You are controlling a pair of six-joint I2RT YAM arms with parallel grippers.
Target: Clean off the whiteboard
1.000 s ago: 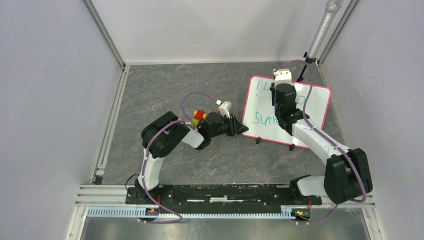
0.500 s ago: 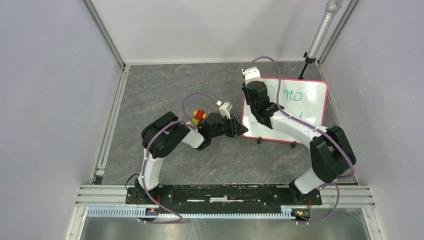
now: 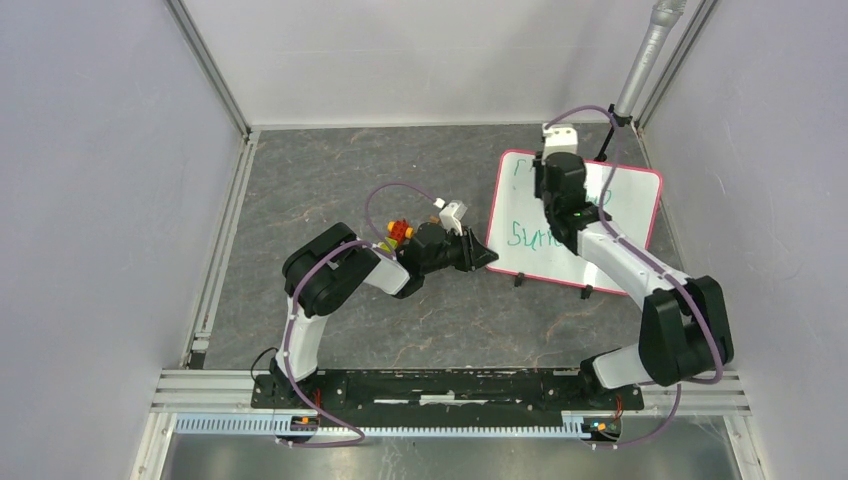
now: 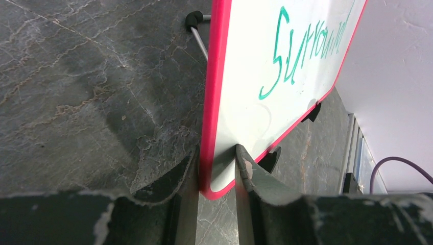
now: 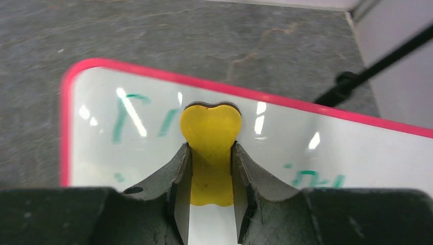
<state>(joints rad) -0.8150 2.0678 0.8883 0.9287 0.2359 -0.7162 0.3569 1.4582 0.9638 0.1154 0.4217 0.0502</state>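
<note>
The whiteboard [image 3: 625, 212] stands tilted at the right of the table, with a pink-red frame and green writing. My left gripper [image 3: 487, 258] is shut on its lower left corner; in the left wrist view the fingers [image 4: 217, 153] clamp the red edge of the whiteboard [image 4: 286, 97]. My right gripper [image 3: 553, 188] is over the board's upper left part. It is shut on a yellow eraser [image 5: 210, 127] pressed against the whiteboard [image 5: 332, 148]. Green marks [image 5: 130, 115] lie left of the eraser, and more at the lower right.
A black stand leg [image 3: 604, 150] and a grey pole [image 3: 645, 55] rise behind the board's top right corner; the leg shows in the right wrist view [image 5: 347, 84]. The board's black feet [image 3: 516, 281] rest on the grey tabletop. Enclosure walls close in at the left, right and back.
My right gripper swept left along the board's top with the eraser, then came back right. The top line of writing is fainter. The left gripper kept its hold.
</note>
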